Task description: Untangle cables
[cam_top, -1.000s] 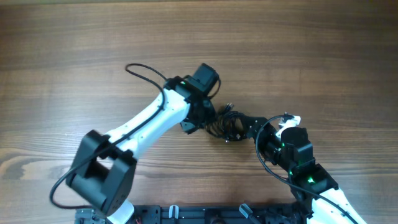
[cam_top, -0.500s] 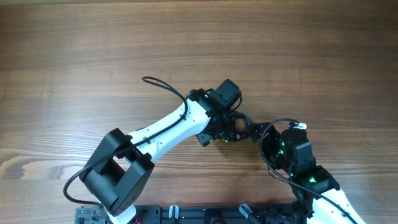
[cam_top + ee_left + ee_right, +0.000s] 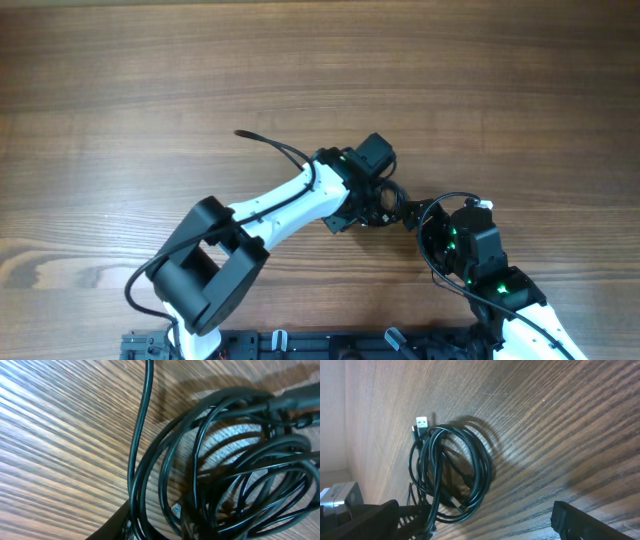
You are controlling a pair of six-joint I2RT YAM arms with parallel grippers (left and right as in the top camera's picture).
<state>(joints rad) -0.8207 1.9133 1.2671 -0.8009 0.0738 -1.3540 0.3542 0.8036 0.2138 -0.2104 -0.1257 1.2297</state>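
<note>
The cables [image 3: 388,207] are thin black cords bunched in one tangled coil on the wooden table. My left gripper [image 3: 376,200] is down on the coil's left side and hides part of it. In the left wrist view the looped cables [image 3: 225,460] fill the right half of the frame. Several strands run between the dark fingers [image 3: 117,525] at the bottom edge, and the jaws stand narrow around them. In the right wrist view the coil of cables [image 3: 451,472] lies ahead, with a silver plug [image 3: 421,422] at its top. My right gripper [image 3: 480,527] is wide open, and its left finger [image 3: 365,520] is next to the coil's lowest strands.
A thicker black arm cable [image 3: 272,146] arcs off the left arm toward the far left. The right arm [image 3: 480,262] comes in from the bottom right, close to the left wrist. A black rail [image 3: 330,345] runs along the table's near edge.
The left arm has swung right onto the cable bundle, and its jaws have narrowed. The right gripper drew back slightly toward the right early on and has stayed open.
</note>
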